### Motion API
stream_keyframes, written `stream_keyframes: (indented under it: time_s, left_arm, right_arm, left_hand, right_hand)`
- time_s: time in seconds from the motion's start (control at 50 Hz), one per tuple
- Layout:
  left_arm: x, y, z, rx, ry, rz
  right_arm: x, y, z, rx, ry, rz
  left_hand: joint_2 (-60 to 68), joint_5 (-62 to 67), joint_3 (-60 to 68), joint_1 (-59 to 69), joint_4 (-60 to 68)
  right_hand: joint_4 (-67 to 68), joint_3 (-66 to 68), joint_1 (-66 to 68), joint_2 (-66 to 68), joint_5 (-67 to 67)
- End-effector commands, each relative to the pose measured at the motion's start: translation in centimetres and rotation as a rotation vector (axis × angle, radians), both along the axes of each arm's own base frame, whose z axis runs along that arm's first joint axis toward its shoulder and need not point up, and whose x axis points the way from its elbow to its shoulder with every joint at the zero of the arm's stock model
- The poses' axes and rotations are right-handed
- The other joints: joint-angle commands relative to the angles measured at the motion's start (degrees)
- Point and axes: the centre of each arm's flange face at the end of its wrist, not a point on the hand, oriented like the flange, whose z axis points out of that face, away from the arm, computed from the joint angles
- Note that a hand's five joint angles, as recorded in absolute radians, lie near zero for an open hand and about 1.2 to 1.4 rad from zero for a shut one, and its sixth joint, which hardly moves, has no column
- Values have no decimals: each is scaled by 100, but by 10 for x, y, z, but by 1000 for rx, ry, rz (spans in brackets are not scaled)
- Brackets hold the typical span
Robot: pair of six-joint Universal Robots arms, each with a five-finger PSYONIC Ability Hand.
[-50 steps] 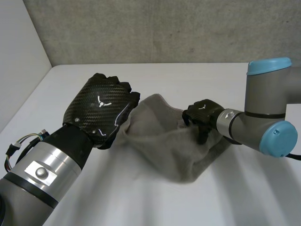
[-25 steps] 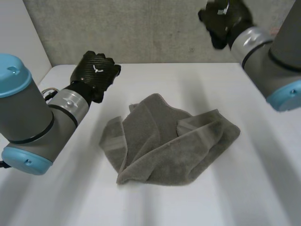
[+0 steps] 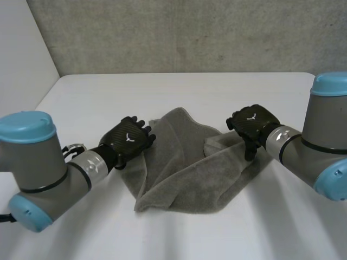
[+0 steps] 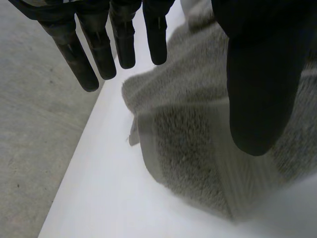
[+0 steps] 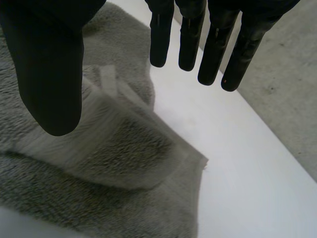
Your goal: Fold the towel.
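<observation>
**Both hands spread over opposite ends of the rumpled towel**

The grey terry-cloth towel (image 3: 190, 173) lies crumpled near the middle of the flat white table (image 3: 217, 92). It is loosely doubled over itself, with one fold rising toward the rough grey wall (image 3: 190, 32) behind. A woven band shows at its corners.

The black left hand (image 3: 127, 142) sits at the towel's left edge, knuckles up, at the end of the grey left arm with its light-blue cap (image 3: 32, 162). In the left wrist view its fingers (image 4: 101, 54) are straight and slightly apart, and the thumb (image 4: 257, 99) stands well away from them. A banded corner of the towel lies below the space between them. Nothing is pinched. I cannot tell whether the fingertips touch the cloth.

The black right hand (image 3: 254, 123) is at the towel's right end, over a turned-over banded corner, and the grey right arm (image 3: 320, 151) comes in from the table's right side. In the right wrist view its fingers (image 5: 215, 44) are also straight, reaching past the towel's edge over bare table. The thumb (image 5: 52, 74) is held wide over the folded flap. This hand grips nothing either, and contact with the cloth is unclear.
</observation>
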Motion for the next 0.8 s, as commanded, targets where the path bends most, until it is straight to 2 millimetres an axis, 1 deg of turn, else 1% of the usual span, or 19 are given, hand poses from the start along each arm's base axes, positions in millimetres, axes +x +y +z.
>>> stream_keyframes:
  time_s: [0.02,0.14,0.18,0.22,0.24,0.28,0.3,0.34,0.36,0.44,0.46,0.5,0.56,0.6,0.62,0.66,0.74,0.78,0.8]
  left_arm:
    - [-8,-20,-21,-10,-44,-6]
    - [-14,-34,-32,-16,-50,-10]
    - [-15,-37,-34,-18,-50,-8]
    - [-17,-43,-37,-20,-51,-5]
    - [-17,-43,-37,-20,-51,-5]
    - [-17,-43,-38,-17,-54,-3]
    - [-17,-43,-38,-17,-54,-3]
    - [-15,-41,-33,-28,-54,9]
    - [-15,-41,-33,-28,-54,9]
    - [-10,-35,-10,-70,-41,33]
    - [-10,-35,-10,-70,-41,33]
    - [-8,-28,2,-90,-27,37]
    - [-6,-25,8,-97,-22,38]
    - [-3,-16,17,-105,-16,38]
    - [-3,-16,17,-105,-16,37]
    - [2,-9,20,-103,-16,41]
    - [6,-4,23,-102,-16,47]
    - [7,-3,24,-102,-17,48]
    - [9,-2,23,-99,-18,51]
  right_arm:
    - [-1,9,-10,37,12,11]
    - [-5,19,-22,79,29,13]
    - [-5,20,-24,87,33,14]
    - [-6,22,-27,94,37,11]
    - [-6,22,-27,94,37,11]
    - [-7,20,-26,88,34,8]
    - [-7,20,-26,88,34,8]
    - [-6,17,-23,76,28,9]
    - [-6,17,-23,76,28,9]
    - [-3,9,-17,54,17,13]
    - [-3,9,-17,54,17,13]
    - [1,1,-22,62,20,23]
    - [3,-2,-23,64,17,30]
    - [4,-11,-25,64,14,29]
    - [4,-11,-25,64,14,29]
    - [4,-21,-29,59,12,20]
    - [5,-25,-33,71,16,20]
    - [5,-25,-38,87,24,21]
    - [5,-24,-41,105,30,23]
  left_hand:
    - [684,676,682,686,692]
    - [751,743,749,754,759]
    - [1105,1097,1102,1107,1112]
    - [2811,2803,2809,2813,2819]
    - [2820,2812,2818,2823,2828]
    - [4814,4806,4811,4816,4821]
    - [4822,4814,4820,4824,4830]
    - [5610,5602,5608,5612,5618]
    - [5613,5605,5610,5615,5621]
    - [5663,5655,5661,5666,5671]
    - [5663,5655,5661,5666,5671]
    - [5596,5588,5594,5599,5604]
    - [5562,5554,5560,5565,5570]
    - [5562,5554,5560,5565,5570]
    - [5562,5554,5560,5565,5570]
    - [5546,5538,5543,5548,5553]
    - [5546,5538,5543,5548,5553]
    - [5562,5554,5560,5565,5570]
    - [5562,5554,5560,5565,5570]
  right_hand:
    - [153,114,381,32,179]
    - [153,114,381,32,179]
    - [136,98,364,15,162]
    - [136,98,364,15,162]
    - [136,98,364,15,162]
    - [86,47,314,-35,112]
    - [86,47,314,-36,112]
    - [-31,-70,197,-153,-5]
    - [-32,-71,196,-154,-6]
    - [-452,-490,-224,-573,-425]
    - [-453,-491,-225,-574,-426]
    - [-738,-776,-510,-859,-712]
    - [-739,-777,-511,-860,-712]
    - [-739,-777,-511,-860,-712]
    - [-739,-777,-511,-860,-712]
    - [-639,-677,-411,-760,-612]
    - [-352,-390,-124,-473,-325]
    - [35,-3,263,-86,61]
    - [685,646,913,563,711]
